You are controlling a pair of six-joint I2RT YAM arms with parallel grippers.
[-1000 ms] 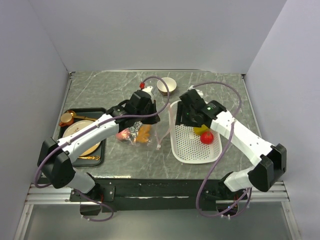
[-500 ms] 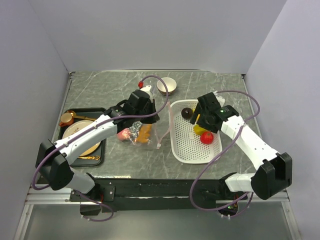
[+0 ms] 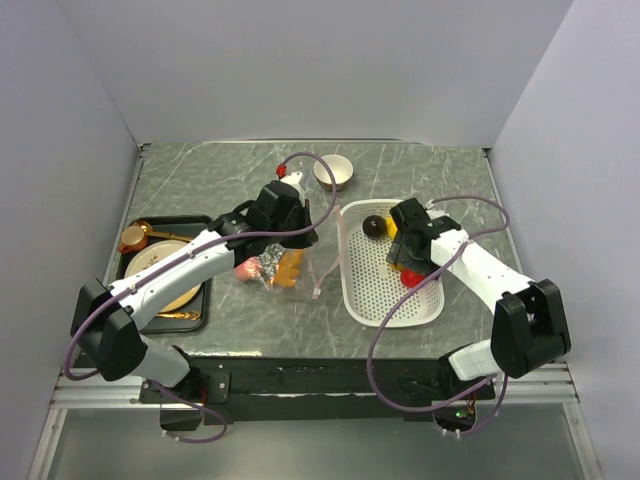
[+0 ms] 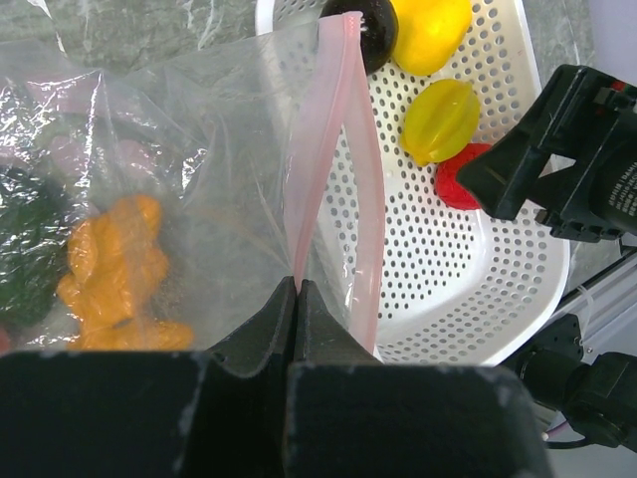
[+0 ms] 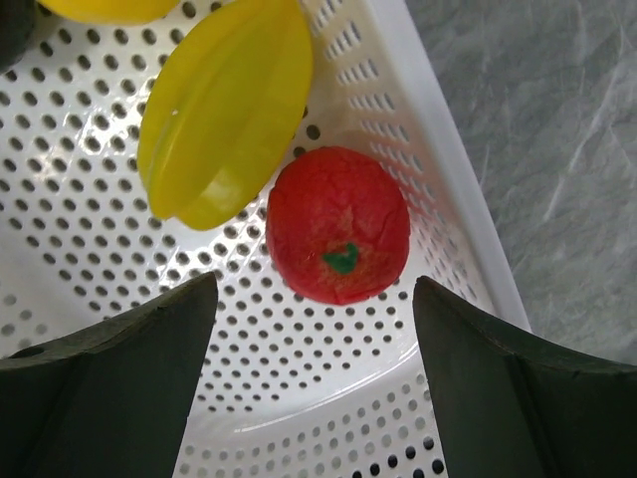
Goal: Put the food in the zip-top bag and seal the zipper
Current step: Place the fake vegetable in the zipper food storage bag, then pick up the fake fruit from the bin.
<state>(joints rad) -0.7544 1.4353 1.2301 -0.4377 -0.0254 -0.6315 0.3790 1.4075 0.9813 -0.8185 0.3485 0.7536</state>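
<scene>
Pinching the pale pink zipper (image 4: 333, 149) around the middle, the left claw (image 4: 297, 299) is closed tight on the strip. It holds one lip of the zip-top bag (image 4: 199, 139) lifted, so the mouth gapes toward the white basket (image 4: 478, 289). The bag lies around the middle of the desk (image 3: 450, 170), just left of the basket, with an orange piece (image 4: 114, 264) and some darker, blurred pieces inside.

The right claw (image 5: 311, 299) hangs spread wide and empty over the basket's near right corner, with a red piece (image 5: 338, 224) framed between its two fingers and untouched. That red piece lies on the perforated floor touching a yellow star-shaped piece (image 5: 224, 110). A dark brown piece (image 4: 370, 25) and a yellow lemon-shaped piece (image 4: 433, 30) sit at the basket's far end.

The red piece looks like light, rigid toy plastic, round and smooth, so it is likely to roll or squirt out of a skewed pinch. The sound hold would be across its widest girth with the fingers coming straight down, one between it and the basket wall and the other beside the star-shaped piece.

The bag is thin, floppy, slippery film with no stiffness of its own. The zipper is its firmest part and the sensible place to hold, as the left claw does. Dropped food could tug the film, so that grip probably needs to be firm.
</scene>
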